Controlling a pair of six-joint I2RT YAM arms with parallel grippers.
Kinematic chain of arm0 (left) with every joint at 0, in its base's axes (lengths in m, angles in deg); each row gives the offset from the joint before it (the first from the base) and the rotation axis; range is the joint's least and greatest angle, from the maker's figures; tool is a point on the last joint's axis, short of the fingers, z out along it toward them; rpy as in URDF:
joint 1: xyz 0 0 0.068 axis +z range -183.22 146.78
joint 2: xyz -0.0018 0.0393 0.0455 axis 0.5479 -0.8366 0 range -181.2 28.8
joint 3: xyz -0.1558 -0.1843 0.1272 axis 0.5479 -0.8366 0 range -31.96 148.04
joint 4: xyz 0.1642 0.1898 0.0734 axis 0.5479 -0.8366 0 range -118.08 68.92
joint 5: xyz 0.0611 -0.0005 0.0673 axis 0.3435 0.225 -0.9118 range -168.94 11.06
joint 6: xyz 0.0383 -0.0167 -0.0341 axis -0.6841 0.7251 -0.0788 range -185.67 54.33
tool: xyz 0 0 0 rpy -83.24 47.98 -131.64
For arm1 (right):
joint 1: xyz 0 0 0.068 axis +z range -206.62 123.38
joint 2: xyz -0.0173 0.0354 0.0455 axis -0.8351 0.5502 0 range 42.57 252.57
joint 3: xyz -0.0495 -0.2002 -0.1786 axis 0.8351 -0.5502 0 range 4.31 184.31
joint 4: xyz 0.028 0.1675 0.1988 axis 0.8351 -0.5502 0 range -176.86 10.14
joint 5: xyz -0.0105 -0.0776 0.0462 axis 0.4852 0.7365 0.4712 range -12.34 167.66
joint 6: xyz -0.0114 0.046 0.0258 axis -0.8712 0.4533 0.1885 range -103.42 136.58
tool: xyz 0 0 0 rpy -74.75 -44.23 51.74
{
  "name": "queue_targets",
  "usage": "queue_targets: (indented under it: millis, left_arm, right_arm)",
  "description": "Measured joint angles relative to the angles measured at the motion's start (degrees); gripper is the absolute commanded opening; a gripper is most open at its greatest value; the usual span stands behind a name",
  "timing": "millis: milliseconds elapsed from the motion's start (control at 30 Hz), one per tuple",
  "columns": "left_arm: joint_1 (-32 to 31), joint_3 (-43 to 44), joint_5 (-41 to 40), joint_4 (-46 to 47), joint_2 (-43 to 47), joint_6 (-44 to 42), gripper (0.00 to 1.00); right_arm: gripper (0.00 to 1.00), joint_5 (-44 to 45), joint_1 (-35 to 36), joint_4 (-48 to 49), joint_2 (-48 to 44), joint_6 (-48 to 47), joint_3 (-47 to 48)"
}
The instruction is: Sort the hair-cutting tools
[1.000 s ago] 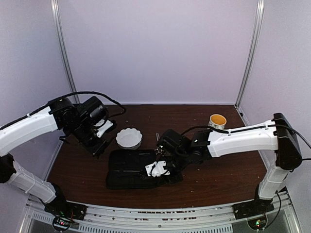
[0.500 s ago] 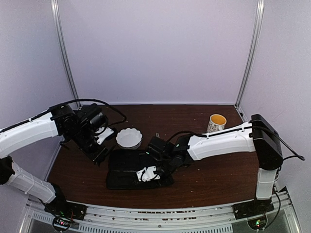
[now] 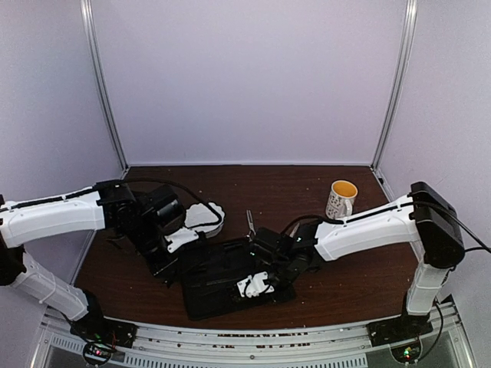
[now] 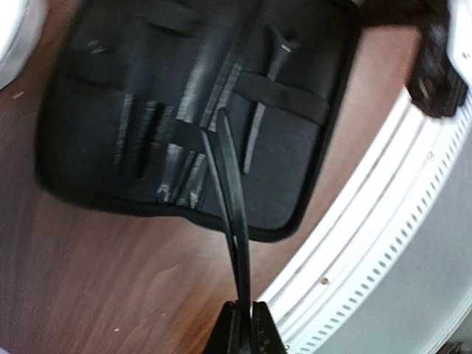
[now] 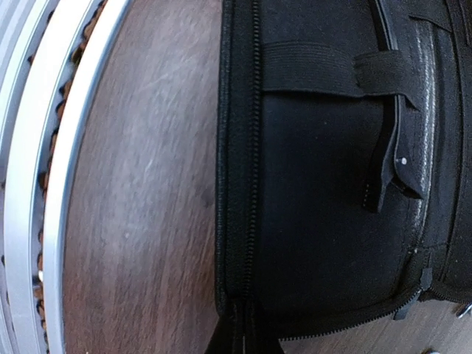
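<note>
- The left jaws are clamped on the butt end of a thin dark pointed hair clip (image 4: 227,192). The clip runs straight out from them, its long axis pointing directly away.
- The clip hangs over a flat black fabric case (image 4: 88,155) lying open on the brown wooden table (image 4: 110,280). Its tip reaches the black elastic band (image 4: 287,99) that crosses the case's middle. Blur hides whether the tip is under the band yet.
- Judging from that, the coming move is a push along the clip's own length, away from the left jaws, to slide it under the band. Sideways drift would likely miss the loop.
- The right jaws are together on the case's zipped near edge and seem to pinch it. That arm is placed to steady the case, while the left arm is nearer the loops.
- A second dark clip (image 5: 383,162) looks already tucked under a band.
- A pair of slim silver scissors (image 3: 250,221) lies on the table just beyond the case's far edge, apart from both sets of jaws.
</note>
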Motion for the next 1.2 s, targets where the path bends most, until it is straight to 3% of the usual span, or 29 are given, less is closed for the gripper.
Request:
queue_targets:
  millis: [367,1200]
  left_arm:
    - [-12.9,1.5,2.7,0.3,-12.9,-4.4,0.00]
    - [-14.1,6.6,7.3,6.2,-27.7,-7.4,0.00]
  right_arm:
    - [0.01,1.1,0.0,4.3,-9.2,-0.7,-12.2]
    - [0.03,1.7,0.0,8.9,-10.6,-1.0,-15.3]
